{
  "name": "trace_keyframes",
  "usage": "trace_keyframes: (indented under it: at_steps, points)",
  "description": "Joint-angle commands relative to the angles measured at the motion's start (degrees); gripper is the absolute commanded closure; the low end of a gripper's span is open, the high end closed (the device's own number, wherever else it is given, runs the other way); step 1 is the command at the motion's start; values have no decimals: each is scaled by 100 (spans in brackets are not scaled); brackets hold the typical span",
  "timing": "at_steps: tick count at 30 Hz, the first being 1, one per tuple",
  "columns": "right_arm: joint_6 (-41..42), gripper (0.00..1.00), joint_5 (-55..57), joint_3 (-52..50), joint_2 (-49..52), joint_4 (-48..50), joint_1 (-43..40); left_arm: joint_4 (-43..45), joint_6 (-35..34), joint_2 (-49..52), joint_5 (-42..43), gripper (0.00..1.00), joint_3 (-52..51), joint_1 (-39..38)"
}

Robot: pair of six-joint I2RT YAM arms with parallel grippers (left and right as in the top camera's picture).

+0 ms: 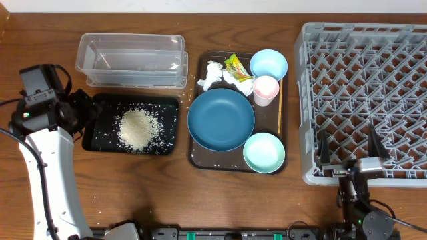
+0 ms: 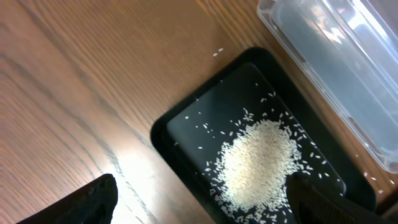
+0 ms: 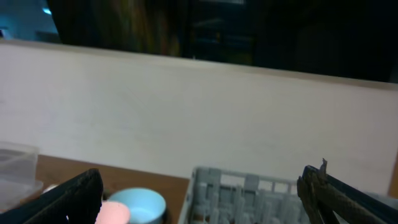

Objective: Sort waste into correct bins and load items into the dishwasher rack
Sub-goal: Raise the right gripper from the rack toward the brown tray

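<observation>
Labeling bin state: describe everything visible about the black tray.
Shallow, glossy black tray, plastic by the look, rectangular with rounded corners and a raised rim. It lies flat on the wooden table, close beside the clear tub on the robot's side and left of the brown serving tray. White rice is heaped at its middle, stray grains around it. The open left gripper hangs over its left end.

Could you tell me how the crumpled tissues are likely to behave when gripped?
The crumpled tissues look soft, so they would probably squash and feel very light. With the snack wrapper right beside them, they might drag it along.
</observation>
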Motion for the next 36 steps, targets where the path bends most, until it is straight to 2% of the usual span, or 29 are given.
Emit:
trace_keyframes:
  at_steps: [1,4,7,8,9,14,17,21,26,31,33,36]
  points:
    - [409,1,-476,-7,-28,236,-101,-17,9,-31,-223,12,118,24]
    - [487,1,-1038,-7,-28,966,-101,-20,9,-31,-223,11,118,24]
    - [962,1,-1421,-7,-28,2031,-101,-17,9,-31,-223,11,118,24]
    - [1152,1,-1425,-2,-28,2387,-101,-17,9,-31,-221,1,118,24]
    - [1226,1,-1423,11,-28,2555,-101,-17,9,-31,-223,1,118,24]
    - [1325,1,-1447,490,229,2826,-98,-20,9,-31,-223,1,118,24]
    - [1320,1,-1639,1069,861,2828,-98,-20,9,-31,-223,1,118,24]
    - [1320,1,-2610,2225,2293,2828,-98,-17,9,-31,-223,1,118,24]
    - [1355,1,-4916,4256,4599,2828,90,-17,9,-31,-221,1,118,24]
    - [1561,1,-6961,6616,6824,2232,1016,-17,9,-31,-221,1,118,24]
    - [1558,1,-7493,7449,7646,1661,1386,-17,9,-31,-223,0,118,24]
    - [1735,1,-7829,8227,8647,1311,1808,-17,9,-31,-223,0,118,24]
